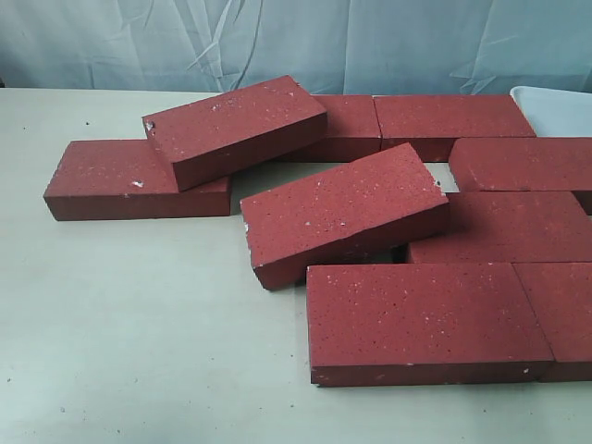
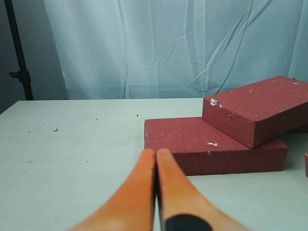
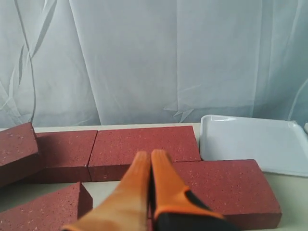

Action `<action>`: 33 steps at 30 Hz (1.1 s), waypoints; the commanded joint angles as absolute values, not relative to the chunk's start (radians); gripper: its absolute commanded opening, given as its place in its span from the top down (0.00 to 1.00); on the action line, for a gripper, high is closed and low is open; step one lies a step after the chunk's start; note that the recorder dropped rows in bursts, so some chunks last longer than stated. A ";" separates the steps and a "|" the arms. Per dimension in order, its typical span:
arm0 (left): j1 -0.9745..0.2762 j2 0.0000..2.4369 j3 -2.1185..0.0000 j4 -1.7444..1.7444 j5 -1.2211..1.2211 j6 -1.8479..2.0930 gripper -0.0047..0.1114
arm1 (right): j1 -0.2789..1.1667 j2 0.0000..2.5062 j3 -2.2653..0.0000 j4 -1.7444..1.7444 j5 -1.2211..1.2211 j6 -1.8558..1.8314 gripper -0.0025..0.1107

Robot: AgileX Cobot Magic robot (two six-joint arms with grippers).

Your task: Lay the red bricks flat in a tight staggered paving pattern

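Observation:
Several dark-red bricks lie on the pale table (image 1: 139, 324). One brick (image 1: 231, 129) rests tilted, leaning on the flat left brick (image 1: 102, 180) and the back row. Another tilted brick (image 1: 342, 213) leans on the flat bricks at the right. A flat brick (image 1: 421, 319) lies at the front. Neither gripper shows in the exterior view. My left gripper (image 2: 155, 153) is shut and empty, hovering short of the flat left brick (image 2: 192, 139) with the tilted brick (image 2: 260, 113) on it. My right gripper (image 3: 149, 155) is shut and empty, above the flat bricks (image 3: 144, 142).
A white tray (image 1: 555, 109) sits at the back right corner, beside the back bricks; it shows in the right wrist view as the white tray (image 3: 255, 142). A pale curtain hangs behind the table. A dark stand pole (image 2: 19, 53) rises at the left.

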State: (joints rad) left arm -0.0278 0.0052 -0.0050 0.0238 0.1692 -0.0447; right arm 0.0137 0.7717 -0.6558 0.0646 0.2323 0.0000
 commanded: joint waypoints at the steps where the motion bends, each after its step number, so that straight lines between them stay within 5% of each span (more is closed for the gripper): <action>1: -0.032 0.000 0.000 0.024 0.155 -0.045 0.96 | 0.011 0.859 -0.694 0.080 0.217 0.000 0.99; 14: -0.032 0.000 0.000 0.024 0.155 -0.045 0.96 | 0.011 0.891 -0.701 0.184 0.289 0.000 0.99; 24: -0.032 0.000 0.000 0.024 0.155 -0.045 0.96 | 0.018 0.987 -0.962 0.195 0.610 -0.090 0.99; 33: -0.032 0.000 0.000 0.072 0.156 -0.045 0.96 | 0.202 1.248 -1.164 0.190 0.723 -0.184 0.99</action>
State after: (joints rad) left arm -0.0278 0.0052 -0.0050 0.0662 0.1671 -0.0447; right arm 0.1702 1.1974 -1.1361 0.1936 0.7231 -0.1679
